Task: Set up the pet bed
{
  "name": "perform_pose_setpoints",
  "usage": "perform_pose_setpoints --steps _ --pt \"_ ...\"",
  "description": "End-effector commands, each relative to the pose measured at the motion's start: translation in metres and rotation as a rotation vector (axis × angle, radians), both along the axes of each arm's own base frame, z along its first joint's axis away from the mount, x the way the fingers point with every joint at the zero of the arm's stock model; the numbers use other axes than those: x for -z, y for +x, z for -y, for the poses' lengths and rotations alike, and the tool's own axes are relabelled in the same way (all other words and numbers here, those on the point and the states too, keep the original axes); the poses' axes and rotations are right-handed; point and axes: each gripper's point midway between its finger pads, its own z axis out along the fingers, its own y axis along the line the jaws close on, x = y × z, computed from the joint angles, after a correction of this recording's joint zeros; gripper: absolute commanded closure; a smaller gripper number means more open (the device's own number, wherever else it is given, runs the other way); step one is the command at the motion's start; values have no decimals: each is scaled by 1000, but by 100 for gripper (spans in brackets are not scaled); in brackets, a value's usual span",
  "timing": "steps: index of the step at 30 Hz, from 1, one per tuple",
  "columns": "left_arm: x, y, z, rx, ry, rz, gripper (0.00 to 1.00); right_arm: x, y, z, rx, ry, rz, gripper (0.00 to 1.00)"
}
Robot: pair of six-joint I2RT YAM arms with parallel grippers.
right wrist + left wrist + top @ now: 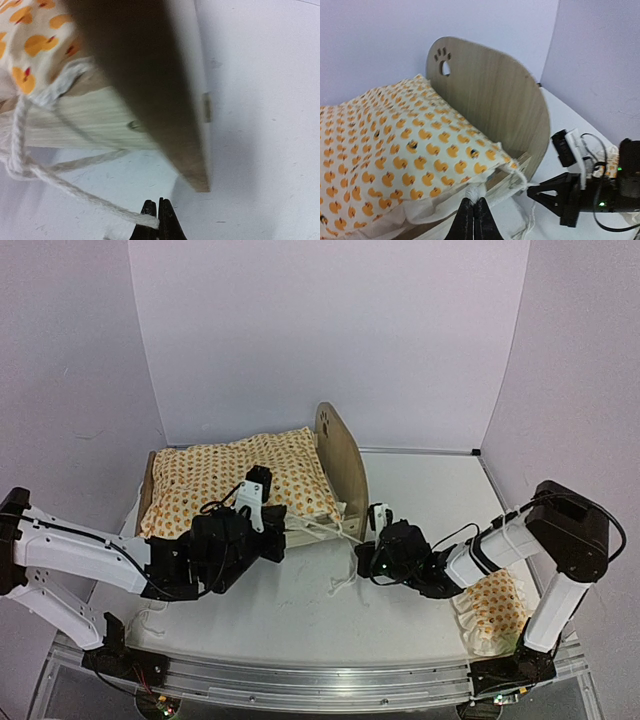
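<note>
Two pairs of fingers are pinched tight. The left fingers (pixel 466 220) are closed on a white cord (pixel 476 192) of the duck-print quilt (pixel 240 480), at the near side of the pet bed (pixel 345 465). The bed sits left of centre on the desk (pixel 420 490) with the quilt spread over it. The right fingers (pixel 167 222), just beside the paw-print end board (pixel 150 75), grip a white cord (pixel 75 192) trailing from the quilt's corner. A matching pillow (pixel 495 610) lies under the right arm.

Top view looks down from the near edge of the desk (pixel 300 610); both wrist views — low, close — share one end of the pet bed (pixel 490 95).
</note>
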Motion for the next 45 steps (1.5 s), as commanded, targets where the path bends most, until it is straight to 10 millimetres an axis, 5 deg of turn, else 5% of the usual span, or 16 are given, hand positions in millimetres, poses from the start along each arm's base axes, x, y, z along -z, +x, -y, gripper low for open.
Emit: perform_pose_setpoints --steps 1,4,5,10,15,18,25,32,33,34,35,39,41,45 --pt "-108 -16 37 217 -129 227 100 10 8 33 106 -76 -11 100" --pt "-143 -28 46 303 -184 302 100 10 9 33 108 -70 -17 100" --pt "-140 -26 47 289 -183 273 100 9 10 31 100 -68 -14 100" --pt "-73 -17 31 189 -196 70 100 7 15 23 77 -70 -9 100" --pt "1 -5 6 15 -89 -90 100 18 19 41 106 -85 -36 100" --pt "17 0 -16 -87 -54 -114 100 18 21 50 120 -84 -38 100" --pt "21 3 -62 -238 42 -102 100 16 35 41 35 -93 -15 100" --pt "48 -19 -31 -8 63 -212 100 5 27 38 -36 -75 -12 100" --pt "51 -27 -19 82 77 -230 100 0 23 35 -71 -68 -15 97" --pt "53 -36 -6 171 92 -251 100 -4 16 29 -121 -69 -35 82" --pt "54 -44 3 238 102 -276 91 -10 11 24 -170 -80 -54 72" --pt "34 -74 21 441 90 -345 13 -56 -9 25 -289 -113 -30 34" --pt "-2 -80 18 480 38 -318 3 -93 -4 21 -310 -118 24 25" --pt "-64 -64 -6 390 -27 -270 0 -151 25 5 -275 -108 141 13"
